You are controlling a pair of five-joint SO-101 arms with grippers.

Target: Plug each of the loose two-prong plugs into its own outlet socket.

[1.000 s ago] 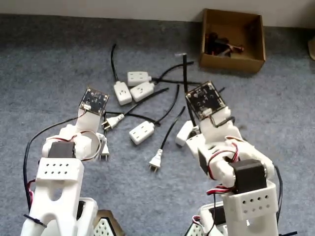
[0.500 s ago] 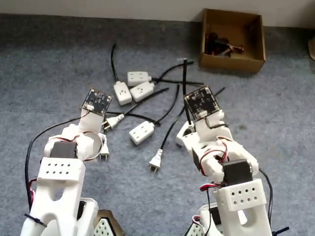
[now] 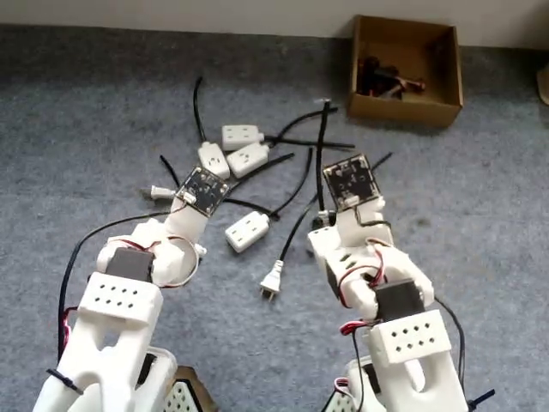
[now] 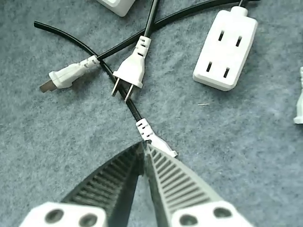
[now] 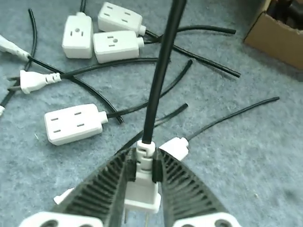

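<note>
Grey carpet (image 3: 480,215): bed for the whole job, with cords, plugs and outlets strewn over the middle of the high view.
Right gripper (image 5: 143,156): clamped on the body of a white two-prong plug (image 5: 142,187), lower centre of its wrist view. Holding it by the body leaves the prongs uncovered.
Black cord (image 5: 161,71): runs from that plug straight off to the top of the frame, so the prongs face back toward the wrist. I judge the plug needs turning before it can meet a socket.
Left gripper (image 4: 142,147): fingers drawn together to a thin slit, lower centre of its wrist view.
Second plug (image 4: 158,142): lies on the carpet touching that gripper's tip. I cannot tell whether an edge is pinched.
Twin outlet block (image 4: 226,49): upper right of the left wrist view, slots up and nothing plugged in. It is likely the handiest target.
Three outlet heads (image 3: 233,148): bunched above centre in the high view, faces up.
Crossing plug (image 4: 130,71): lies over the second plug's cord, prongs toward the left gripper.
Lone plug (image 3: 272,283): lower centre, between the arms, untouched.
Cardboard box (image 3: 399,110): upper right, well apart from the work.
</note>
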